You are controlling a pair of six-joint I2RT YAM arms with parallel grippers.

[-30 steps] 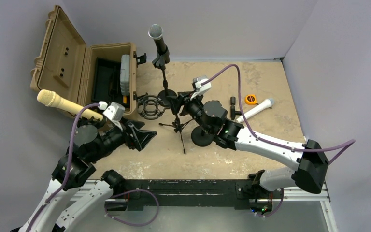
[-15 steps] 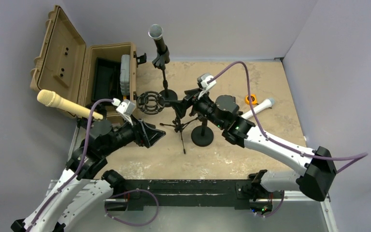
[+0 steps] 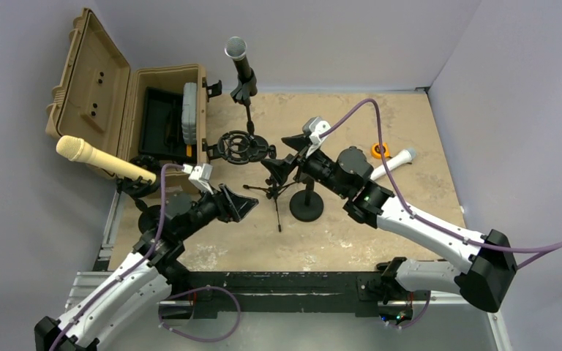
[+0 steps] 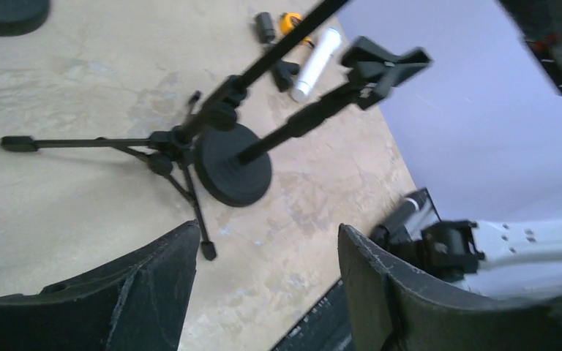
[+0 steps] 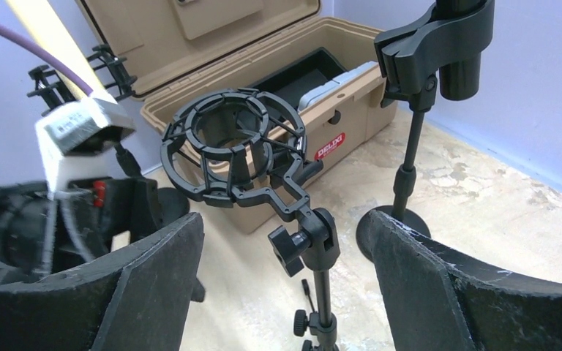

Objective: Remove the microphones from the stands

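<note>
Silver-headed microphone [image 3: 236, 53] still on its stand [image 3: 249, 117]; right end effector [image 3: 281, 155] just opened.
It sat clipped beyond the fingers [image 5: 439, 292], now spread apart and empty before the bare shock mount [image 5: 230, 146]; the left end effector [image 4: 267, 230], apart too, had swung inward, no grasp yet.

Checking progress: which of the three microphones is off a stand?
The white microphone, lying flat on the table at right; the cream microphone and the silver-headed microphone are both held in stands.

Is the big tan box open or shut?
Open. The tan case has its lid swung back, and the black tray inside shows.
</note>
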